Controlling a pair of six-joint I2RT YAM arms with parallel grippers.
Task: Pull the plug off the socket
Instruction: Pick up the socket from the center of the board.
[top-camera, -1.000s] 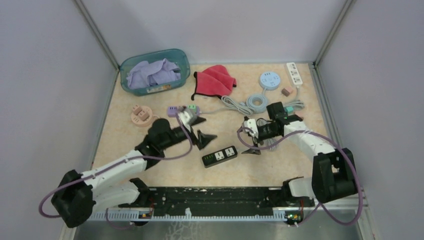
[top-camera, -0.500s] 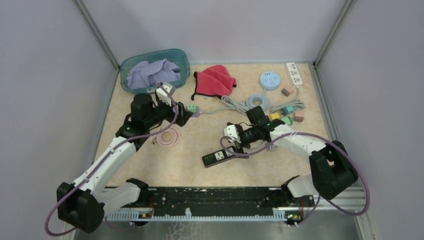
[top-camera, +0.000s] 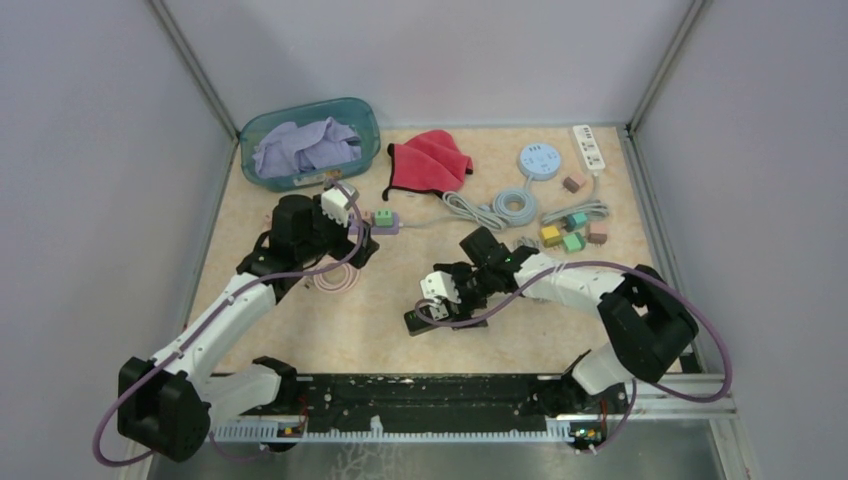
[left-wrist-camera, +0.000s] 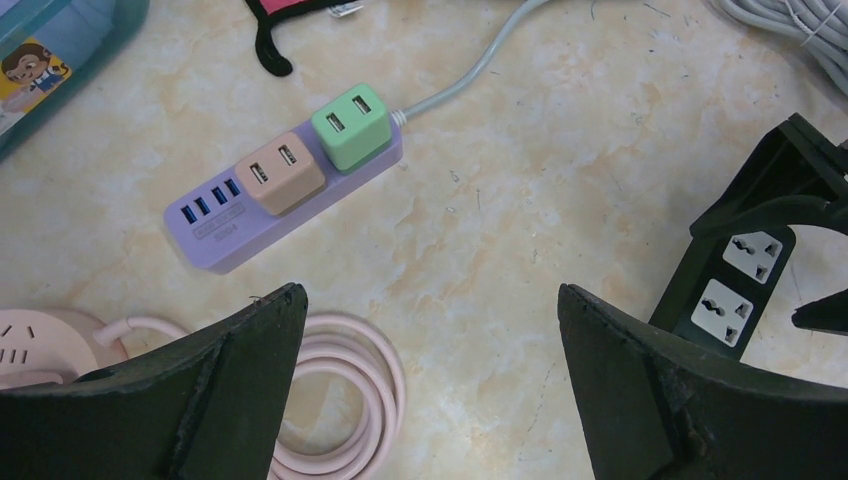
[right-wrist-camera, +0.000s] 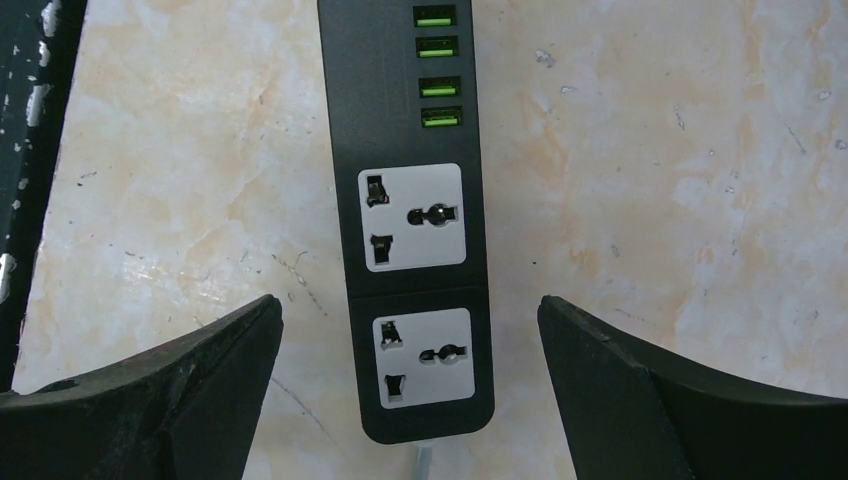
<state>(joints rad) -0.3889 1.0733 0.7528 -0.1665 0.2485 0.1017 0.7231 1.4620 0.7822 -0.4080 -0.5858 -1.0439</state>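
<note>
Marbled table is carrying several power strips. Left gripper is hovering with jaws wide apart near the purple strip, where a green plug and a beige plug are sitting side by side. A pink cable is coiling beside its left finger. Right gripper is straddling the black strip, jaws apart, gripping nothing.

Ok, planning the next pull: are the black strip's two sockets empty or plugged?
Empty. Both white sockets on the black power strip show bare holes, no plug.
</note>
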